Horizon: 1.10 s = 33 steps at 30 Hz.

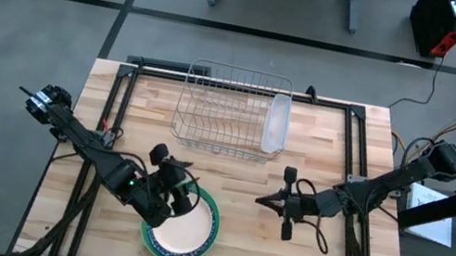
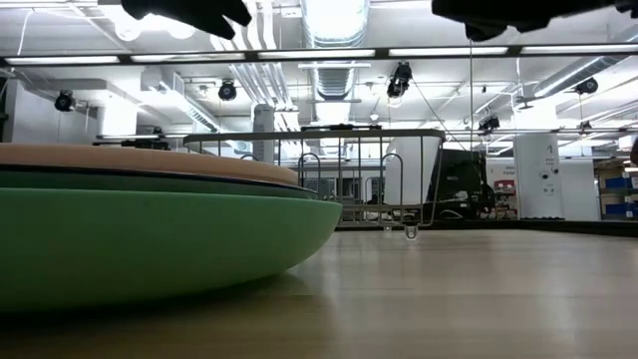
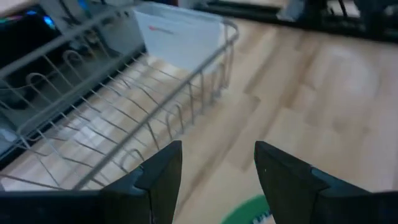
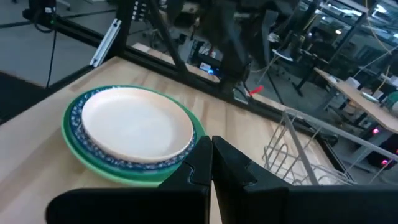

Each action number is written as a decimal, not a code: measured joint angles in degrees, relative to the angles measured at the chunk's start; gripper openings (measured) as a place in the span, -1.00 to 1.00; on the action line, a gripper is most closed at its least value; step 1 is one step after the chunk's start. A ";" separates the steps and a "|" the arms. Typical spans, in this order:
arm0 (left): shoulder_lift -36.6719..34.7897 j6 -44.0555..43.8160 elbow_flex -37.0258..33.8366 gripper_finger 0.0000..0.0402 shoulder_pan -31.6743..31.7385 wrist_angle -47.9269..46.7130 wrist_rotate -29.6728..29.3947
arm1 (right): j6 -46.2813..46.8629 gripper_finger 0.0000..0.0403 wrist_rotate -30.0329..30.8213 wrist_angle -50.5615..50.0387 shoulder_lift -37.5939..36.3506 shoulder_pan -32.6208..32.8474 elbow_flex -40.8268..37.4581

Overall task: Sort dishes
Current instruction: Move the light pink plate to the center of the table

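Note:
A stack of dishes stands on the table near its front edge. The green plate (image 1: 214,220) (image 2: 150,239) is at the bottom, with a blue speckled plate (image 1: 153,245) (image 4: 77,122) on it. A cream plate (image 1: 184,227) (image 4: 137,124) sits on top. My left gripper (image 1: 173,184) (image 3: 217,168) hovers open above the stack's far left rim, nothing between its fingers. My right gripper (image 1: 264,200) (image 4: 211,155) is shut and empty, to the right of the stack and pointing toward it.
A silver wire rack (image 1: 227,109) (image 3: 93,112) stands at the table's far middle. A white plastic tray (image 1: 277,123) (image 3: 180,37) stands at the rack's right end. Bare wood lies between the rack and the stack and to the right of my right gripper.

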 joint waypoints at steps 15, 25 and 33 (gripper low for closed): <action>0.10 -4.54 0.10 -0.04 1.16 4.10 -7.63 | 0.82 -1.00 -0.37 3.59 -0.11 0.05 -3.64; 0.10 -6.05 0.13 -0.04 1.88 6.52 -7.65 | 1.32 -1.00 -0.44 3.61 -0.49 0.05 -5.66; 0.20 -6.03 0.09 -0.04 1.90 7.29 -7.59 | 1.92 -1.00 -0.43 3.80 -2.66 0.05 -5.70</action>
